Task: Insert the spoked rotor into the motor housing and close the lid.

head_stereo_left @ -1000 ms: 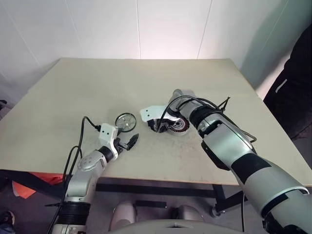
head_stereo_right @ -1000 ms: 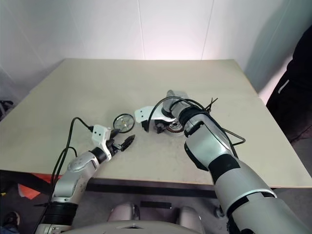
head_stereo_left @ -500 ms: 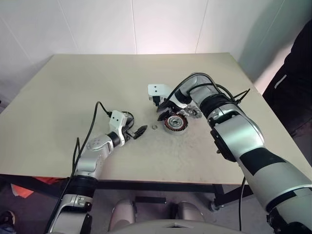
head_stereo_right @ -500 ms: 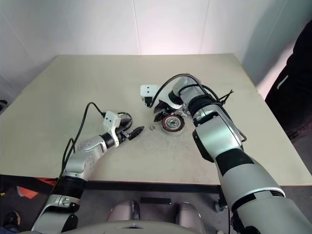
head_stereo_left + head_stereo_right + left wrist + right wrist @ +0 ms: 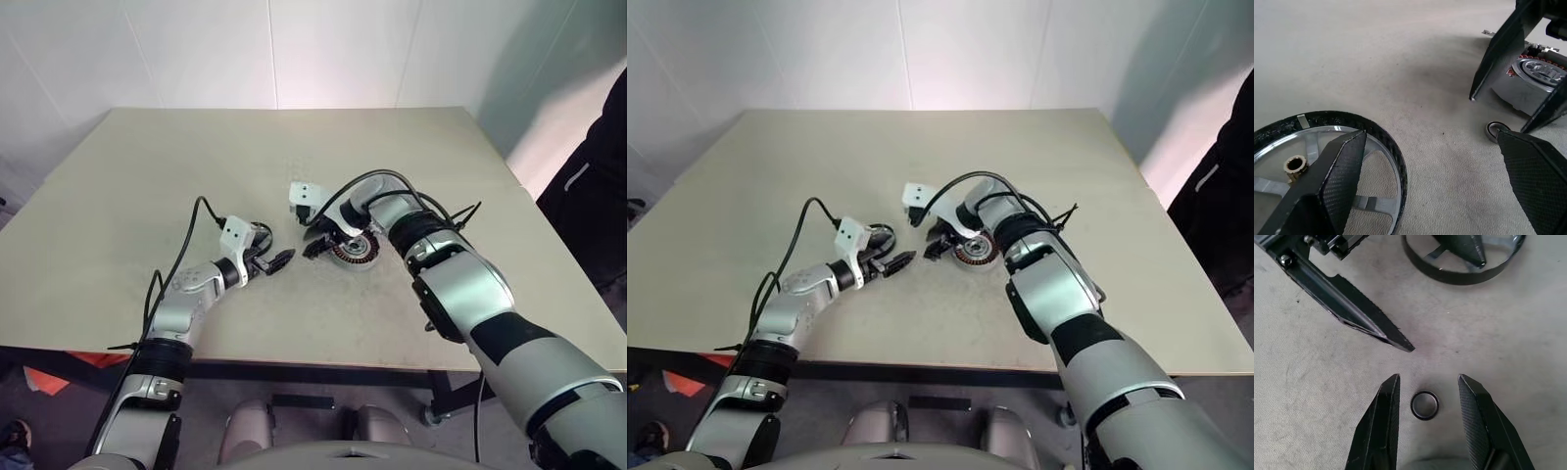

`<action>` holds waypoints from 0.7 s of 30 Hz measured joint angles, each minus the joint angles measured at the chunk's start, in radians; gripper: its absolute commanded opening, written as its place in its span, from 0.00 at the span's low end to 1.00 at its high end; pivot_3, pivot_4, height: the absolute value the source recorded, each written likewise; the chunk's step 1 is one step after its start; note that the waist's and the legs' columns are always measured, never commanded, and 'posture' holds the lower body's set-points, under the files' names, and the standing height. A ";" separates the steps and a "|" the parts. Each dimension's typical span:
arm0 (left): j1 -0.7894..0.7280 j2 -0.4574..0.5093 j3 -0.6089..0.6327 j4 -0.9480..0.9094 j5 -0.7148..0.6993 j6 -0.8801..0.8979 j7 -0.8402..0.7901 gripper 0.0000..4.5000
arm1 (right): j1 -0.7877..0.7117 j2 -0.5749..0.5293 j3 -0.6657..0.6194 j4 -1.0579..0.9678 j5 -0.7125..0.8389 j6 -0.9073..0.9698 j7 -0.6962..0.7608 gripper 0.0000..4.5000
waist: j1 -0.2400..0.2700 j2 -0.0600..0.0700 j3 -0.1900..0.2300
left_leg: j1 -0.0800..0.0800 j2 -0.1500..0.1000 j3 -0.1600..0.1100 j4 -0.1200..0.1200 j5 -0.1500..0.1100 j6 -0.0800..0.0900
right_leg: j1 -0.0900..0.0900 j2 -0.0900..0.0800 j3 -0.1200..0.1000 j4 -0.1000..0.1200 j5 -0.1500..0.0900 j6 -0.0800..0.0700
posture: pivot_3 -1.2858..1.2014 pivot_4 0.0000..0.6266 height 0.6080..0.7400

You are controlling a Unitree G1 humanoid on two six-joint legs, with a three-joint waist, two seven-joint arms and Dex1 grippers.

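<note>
On the table, mid-frame, the motor housing sits beside the right gripper, fingers spread around a small washer ring, while the wide-open left gripper straddles the spoked rotor.

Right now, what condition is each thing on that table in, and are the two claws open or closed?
Spoked rotor: flat on the table, not yet inserted.
Motor housing: on the table, windings exposed, no lid.
Small ring: loose on the table, between the right gripper's fingers.
Left gripper: open, empty.
Right gripper: open, straddling the ring.
</note>
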 measured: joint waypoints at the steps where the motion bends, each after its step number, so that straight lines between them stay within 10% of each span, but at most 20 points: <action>1: 0.000 0.004 0.001 0.000 0.000 -0.003 0.000 1.00 | 0.008 0.004 0.010 0.000 -0.005 -0.001 -0.002 0.46 | 0.000 0.000 0.000 | 0.000 0.000 0.000 0.000 0.000 0.000 | 0.000 0.000 0.000 0.000 0.000 0.000 | 0.52 0.00 1.00; 21: 0.016 0.020 0.024 -0.022 -0.003 -0.005 0.013 1.00 | 0.034 -0.020 0.063 0.005 -0.031 -0.077 -0.027 0.46 | 0.006 0.000 0.000 | 0.005 0.000 0.000 0.000 0.000 -0.001 | 0.005 0.000 0.000 0.000 0.000 0.000 | 0.52 0.00 1.00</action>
